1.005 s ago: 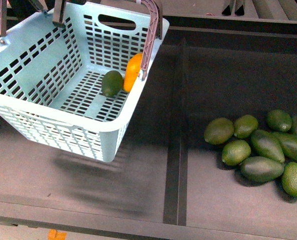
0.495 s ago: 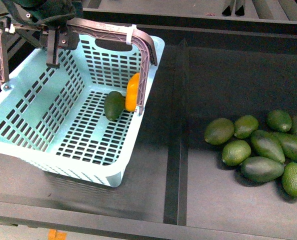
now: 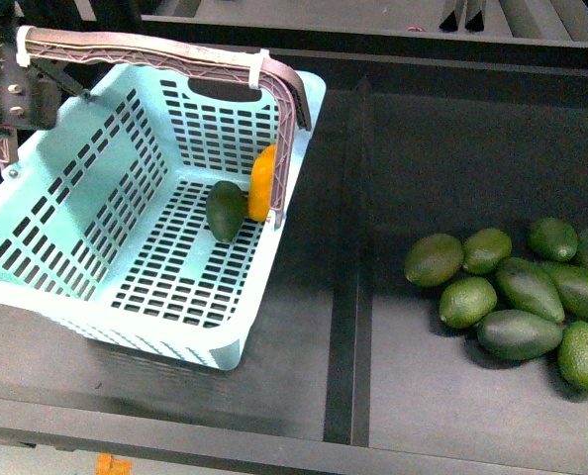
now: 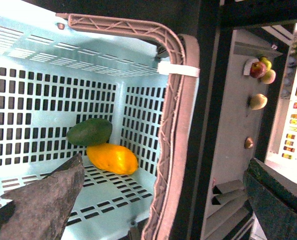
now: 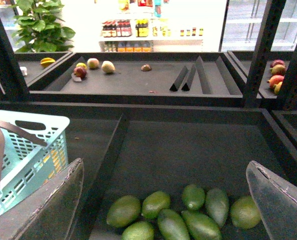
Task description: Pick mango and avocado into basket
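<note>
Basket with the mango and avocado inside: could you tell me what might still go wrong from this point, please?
1. The left hand is open right by the handle; pulling away carelessly could snag it and tip the basket.
2. The mango stands on edge against the wall beside the avocado; a jolt could topple it.
3. The loose avocados look like the packed one; an extra could be picked by mistake.

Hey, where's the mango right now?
In the front view the mango lies inside the basket at left, at its far right corner, beside the avocado.
</note>
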Controlling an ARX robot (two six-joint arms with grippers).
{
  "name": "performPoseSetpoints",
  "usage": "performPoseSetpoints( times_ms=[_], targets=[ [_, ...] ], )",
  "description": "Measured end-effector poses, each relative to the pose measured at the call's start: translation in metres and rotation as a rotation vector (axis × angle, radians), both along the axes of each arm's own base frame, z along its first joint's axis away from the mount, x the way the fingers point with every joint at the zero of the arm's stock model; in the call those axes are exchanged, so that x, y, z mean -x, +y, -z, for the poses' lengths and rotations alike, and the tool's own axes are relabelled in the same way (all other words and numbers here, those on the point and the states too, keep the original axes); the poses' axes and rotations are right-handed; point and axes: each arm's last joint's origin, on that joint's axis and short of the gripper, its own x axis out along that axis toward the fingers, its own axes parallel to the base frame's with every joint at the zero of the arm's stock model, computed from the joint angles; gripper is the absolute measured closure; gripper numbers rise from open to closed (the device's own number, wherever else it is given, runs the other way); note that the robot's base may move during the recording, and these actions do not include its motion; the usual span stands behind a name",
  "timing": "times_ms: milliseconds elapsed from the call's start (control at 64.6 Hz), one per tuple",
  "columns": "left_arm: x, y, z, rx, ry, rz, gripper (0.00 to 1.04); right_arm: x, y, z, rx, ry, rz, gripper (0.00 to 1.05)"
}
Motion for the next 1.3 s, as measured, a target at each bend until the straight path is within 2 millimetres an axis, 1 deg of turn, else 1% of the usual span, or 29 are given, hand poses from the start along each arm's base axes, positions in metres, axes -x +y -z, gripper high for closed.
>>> performPoseSetpoints(
  times_ms=[62,124,155,186,201,232,247,263,278,309,340,371,418,480,510,526,572,727,835,897,959,1299],
  targets=[
    [0.003,0.000,-0.008,0.007,-0.024,-0.001,0.08,0.000,0.000,0.000,0.000,0.000,0.000,0.09],
    [0.003,0.000,-0.009,0.007,-0.025,-0.001,0.08,0.000,0.000,0.000,0.000,0.000,0.000,0.09],
    [0.003,0.000,-0.005,0.001,-0.029,0.022,0.09,0.000,0.000,0.000,0.000,0.000,0.000,0.09],
    [0.003,0.001,0.002,-0.052,-0.122,0.155,0.16,0.000,0.000,0.000,0.000,0.000,-0.001,0.09],
    [0.003,0.002,0.004,-0.072,-0.149,0.191,0.18,0.000,0.000,0.000,0.000,0.000,0.000,0.09],
    [0.009,0.007,0.014,-0.199,-0.257,0.324,0.25,0.000,0.000,0.000,0.000,0.000,0.000,0.09],
    [0.014,0.009,0.017,-0.254,-0.315,0.363,0.28,0.000,0.000,0.000,0.000,-0.001,0.000,0.09],
    [0.020,0.012,0.021,-0.370,-0.359,0.427,0.32,0.000,0.000,0.000,0.000,-0.001,0.000,0.09],
    [0.026,0.016,0.023,-0.440,-0.402,0.455,0.36,0.000,0.000,0.000,0.000,-0.001,0.002,0.09],
    [0.035,0.021,0.023,-0.585,-0.456,0.502,0.41,0.000,0.000,0.000,0.000,-0.001,0.001,0.09],
    [0.046,0.028,0.020,-0.790,-0.502,0.551,0.48,0.000,0.000,0.000,0.000,-0.001,0.001,0.09],
    [0.056,0.035,0.015,-0.955,-0.531,0.570,0.55,0.000,0.000,0.000,0.000,-0.001,0.001,0.09],
    [0.069,0.043,0.010,-1.133,-0.532,0.595,0.66,0.000,0.000,0.000,0.000,-0.001,0.001,0.09],
    [0.086,0.050,0.016,-1.252,-0.496,0.639,0.80,0.000,0.000,0.000,0.000,-0.001,0.001,0.09],
    [0.093,0.054,0.021,-1.282,-0.476,0.659,0.87,0.000,0.000,0.000,0.000,-0.001,0.001,0.09],
    [0.098,0.056,0.024,-1.297,-0.465,0.670,0.93,0.000,0.000,0.000,0.000,-0.001,0.001,0.09],
    [0.108,0.060,0.027,-1.317,-0.458,0.681,1.03,0.000,0.000,0.000,0.000,-0.001,0.001,0.09],
    [0.137,0.071,0.032,-1.347,-0.449,0.682,1.03,0.000,0.000,0.000,0.000,-0.001,0.001,0.09],
    [0.152,0.075,0.036,-1.347,-0.448,0.686,1.03,0.000,0.000,0.000,0.000,-0.001,0.001,0.09],
    [0.158,0.081,0.040,-1.352,-0.477,0.694,1.03,0.000,0.000,0.000,0.000,-0.001,0.001,0.09],
    [0.165,0.086,0.047,-1.348,-0.440,0.687,1.03,0.000,0.000,0.000,0.000,-0.001,0.002,0.09],
    [0.194,0.087,0.044,-1.354,-0.450,0.686,1.03,0.000,0.000,0.000,0.000,-0.001,0.000,0.09]
  ],
)
